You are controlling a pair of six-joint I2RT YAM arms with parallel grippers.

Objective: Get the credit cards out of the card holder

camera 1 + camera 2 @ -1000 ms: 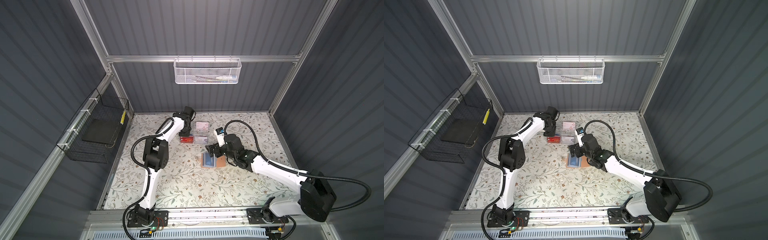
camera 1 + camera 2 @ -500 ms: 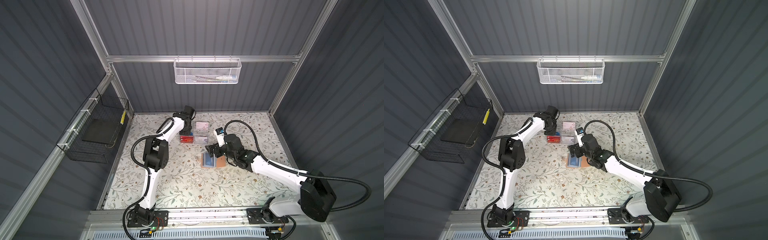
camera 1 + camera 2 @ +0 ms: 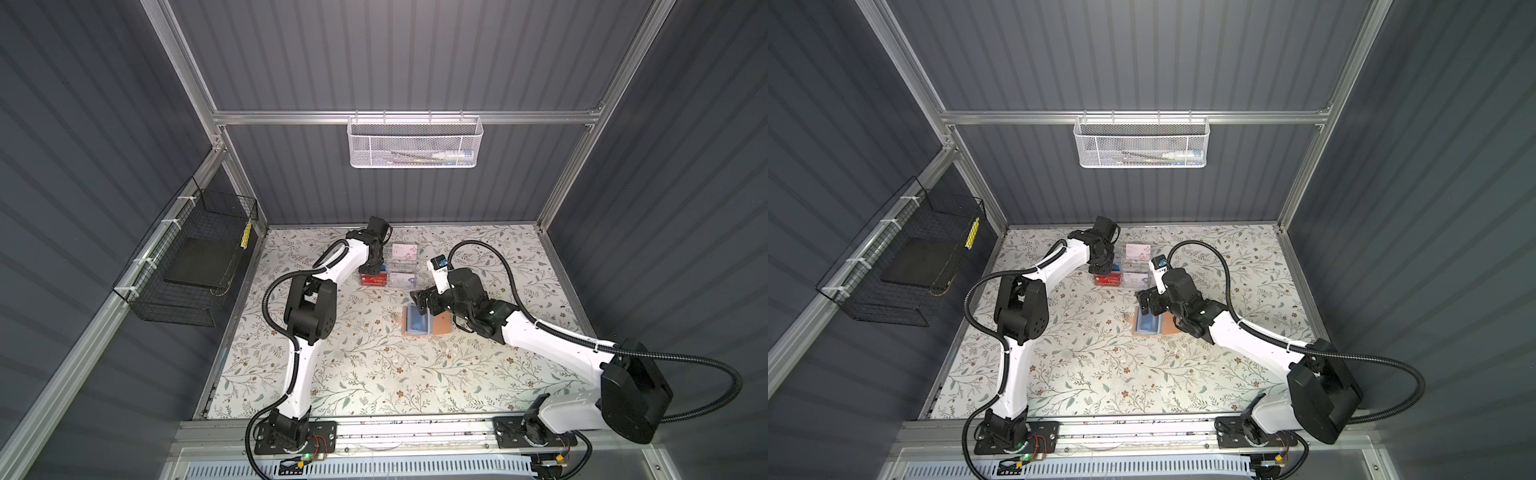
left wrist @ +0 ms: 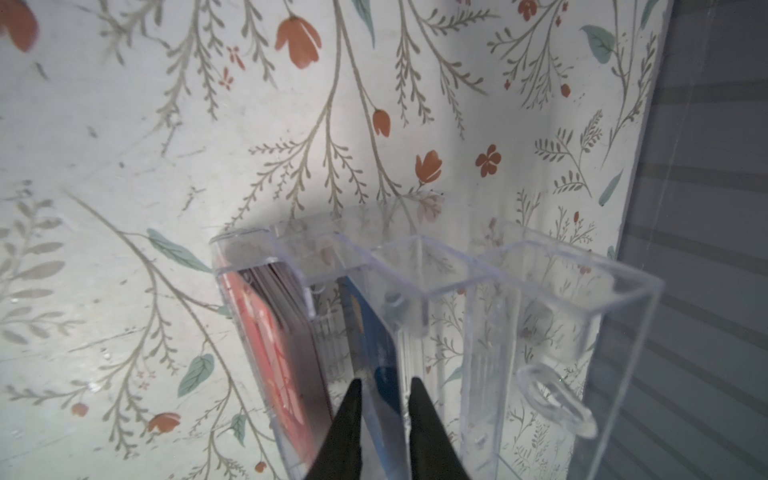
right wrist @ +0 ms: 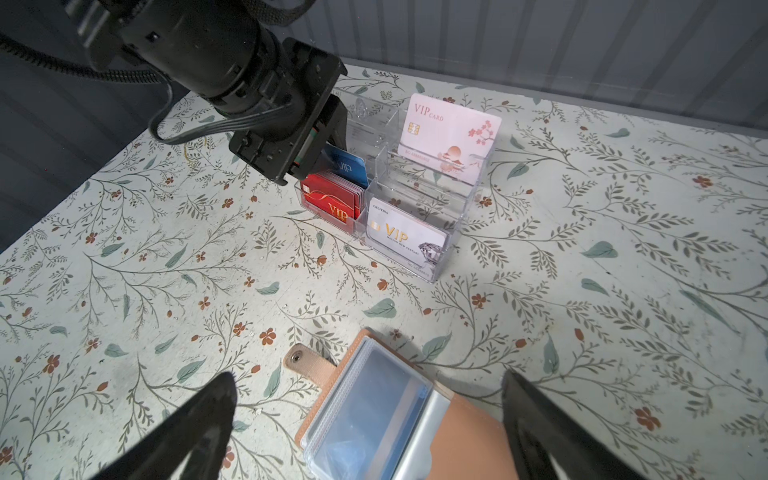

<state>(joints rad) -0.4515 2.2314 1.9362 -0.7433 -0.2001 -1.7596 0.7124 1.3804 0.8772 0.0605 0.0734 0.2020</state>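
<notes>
dark grey ribbed walls close in a bench covered in a floral print. at its far side stands a clear box of stepped compartments, and credit cards already sit in it: a stack of red cards in the front slot nearest the left arm, a white card beside them, a pink card at the back.

the left end effector reaches into the slot behind the red stack. its fingers are a narrow way apart with a blue card between them; whether they pinch it or only flank it i cannot tell.

nearer the middle the card holder lies open and flat on the bench, plastic sleeves up. in the right wrist view something blue shows through the top sleeve, so at least one card seems left inside; the pages underneath are hidden. the right end effector hovers well above the bench near the holder, fingers spread wide, holding nothing.

my reading: well along, the blue card at its slot, the holder not yet emptied.
</notes>
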